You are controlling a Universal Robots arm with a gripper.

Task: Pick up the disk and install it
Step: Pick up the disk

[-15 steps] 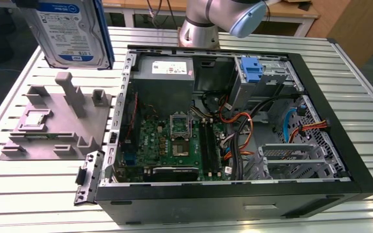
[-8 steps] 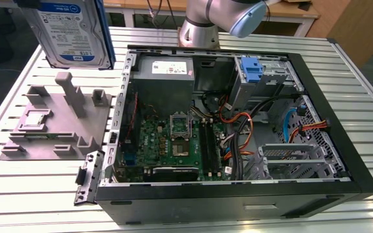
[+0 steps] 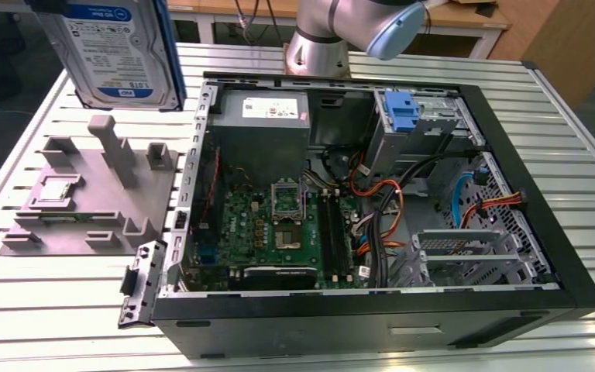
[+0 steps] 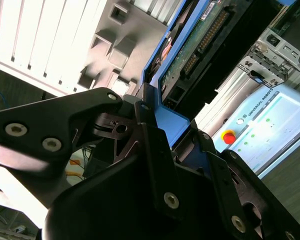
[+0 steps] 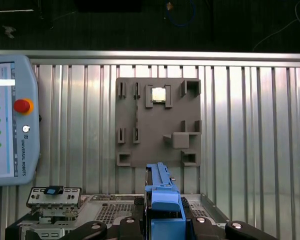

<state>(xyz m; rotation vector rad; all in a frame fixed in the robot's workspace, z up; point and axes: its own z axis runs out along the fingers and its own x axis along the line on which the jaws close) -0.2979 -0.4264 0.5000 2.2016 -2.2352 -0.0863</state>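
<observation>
The disk, a flat rectangular silver-grey hard drive with a white-and-blue label and blue plastic rails on its edges, hangs upright in the air at the exterior view's upper left. It is above the grey plastic fixture plate and clear of it.

In both wrist views the black tool is closed narrowly on the disk's blue rail. One black finger presses against the blue plastic, and the drive's green circuit-board underside faces the second wrist view.

The fixture plate lies flat on the slatted aluminium bench, just beside the open black computer case. A small square silver chip sits in one of the plate's pockets.

Inside the case are a grey power-supply box, a green motherboard and a blue plastic bracket standing in the metal drive bay. A pale blue teach pendant with a red button lies on the bench, well apart from the plate.
</observation>
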